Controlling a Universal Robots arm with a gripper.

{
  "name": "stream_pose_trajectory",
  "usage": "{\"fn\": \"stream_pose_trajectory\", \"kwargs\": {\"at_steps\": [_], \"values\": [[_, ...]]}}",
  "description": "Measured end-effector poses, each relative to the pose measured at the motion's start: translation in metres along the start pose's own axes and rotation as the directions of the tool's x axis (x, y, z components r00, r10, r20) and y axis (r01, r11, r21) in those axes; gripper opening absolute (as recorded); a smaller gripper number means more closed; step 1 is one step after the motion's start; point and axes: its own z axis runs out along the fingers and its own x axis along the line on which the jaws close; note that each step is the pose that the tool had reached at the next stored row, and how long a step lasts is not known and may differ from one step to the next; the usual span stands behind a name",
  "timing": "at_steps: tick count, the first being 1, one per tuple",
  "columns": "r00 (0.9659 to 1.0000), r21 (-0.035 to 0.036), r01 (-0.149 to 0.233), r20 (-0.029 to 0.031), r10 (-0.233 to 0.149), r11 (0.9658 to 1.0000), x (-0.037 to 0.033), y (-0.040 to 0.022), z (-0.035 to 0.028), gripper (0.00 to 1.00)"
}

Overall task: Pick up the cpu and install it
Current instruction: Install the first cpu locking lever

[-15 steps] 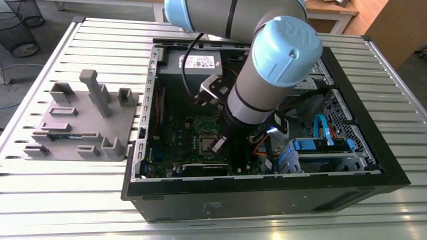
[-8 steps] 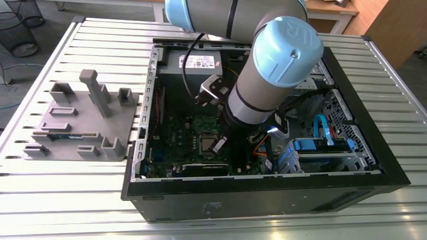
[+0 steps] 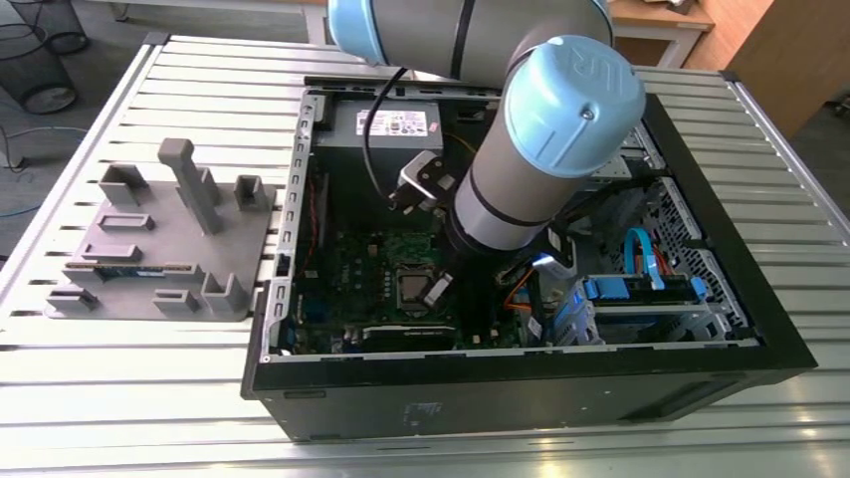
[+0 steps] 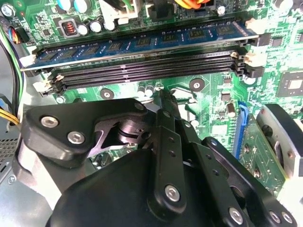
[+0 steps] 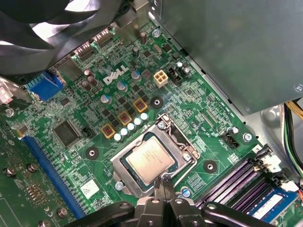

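Right up close, the gripper has its jaws pinched narrow, tips together with nothing visible between them, poised just beside the near edge of the cpu. The cpu lies flat and square inside the socket frame on the green motherboard, silver top up, so it looks set in place. By my read it's a light, stiff little plate. The metal lid looks slick, the underside is likely delicate, and it sits too low to grab from the top, so the thin pale rim on two opposite edges is the place to take hold, level and gentle. Just beyond, in the second wrist view, the blue memory stick sits in its slot beside the empty black memory slots. Further out, in the exterior view, the arm reaches down into the open computer case, and a grey fixture tray rests well apart on the slatted table.
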Motion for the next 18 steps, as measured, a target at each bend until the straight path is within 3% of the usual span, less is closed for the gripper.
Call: {"fn": "stream_pose_trajectory", "kwargs": {"at_steps": [4, 10, 18], "values": [[1.0000, -0.0005, 0.000, 0.0008, 0.000, 1.0000, 0.0003, 0.0003, -0.0011, 0.11], [1.0000, -0.0011, 0.000, 0.0023, 0.000, 1.0000, 0.0003, 0.0023, -0.0119, 0.11], [1.0000, -0.0001, 0.000, 0.0035, 0.000, 1.0000, 0.0020, 0.0006, -0.0098, 0.11]]}}
